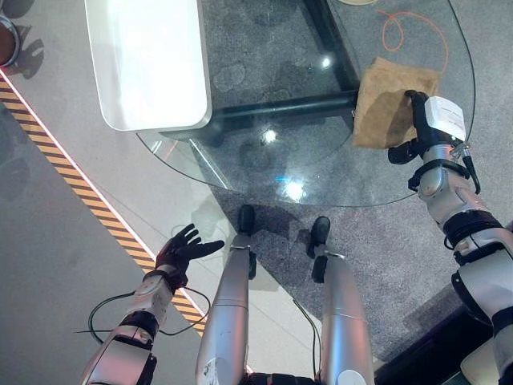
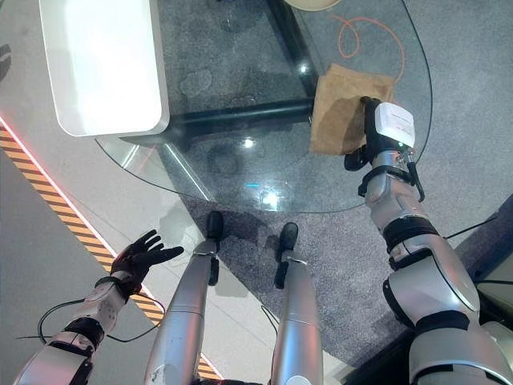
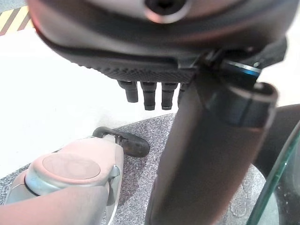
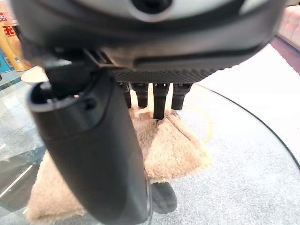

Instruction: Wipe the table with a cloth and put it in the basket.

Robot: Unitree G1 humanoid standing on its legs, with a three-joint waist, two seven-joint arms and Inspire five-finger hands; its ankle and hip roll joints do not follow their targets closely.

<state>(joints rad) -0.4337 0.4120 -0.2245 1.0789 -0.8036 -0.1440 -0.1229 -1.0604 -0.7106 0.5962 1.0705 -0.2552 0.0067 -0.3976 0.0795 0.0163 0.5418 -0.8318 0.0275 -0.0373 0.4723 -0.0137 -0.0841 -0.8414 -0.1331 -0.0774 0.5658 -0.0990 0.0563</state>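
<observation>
right hand [image 1: 419, 120] hovers open, fingers straight, just over the tan cloth [image 1: 385, 100] atop the glass table [image 1: 264, 172], reaching to grasp it i'd say, basketing left; left hand [image 1: 183, 250] hangs open.

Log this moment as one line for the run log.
right hand: open, reaching for cloth on glass table | left hand: open, idle beside table

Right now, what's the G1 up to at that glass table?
It is reaching to pick up a cloth. The right hand hovers open just above a tan cloth lying near the right edge of the round glass table, fingers straight over it. The left hand hangs open off to the side above the floor, holding nothing. A white tray-like object sits on the table's left part.
</observation>
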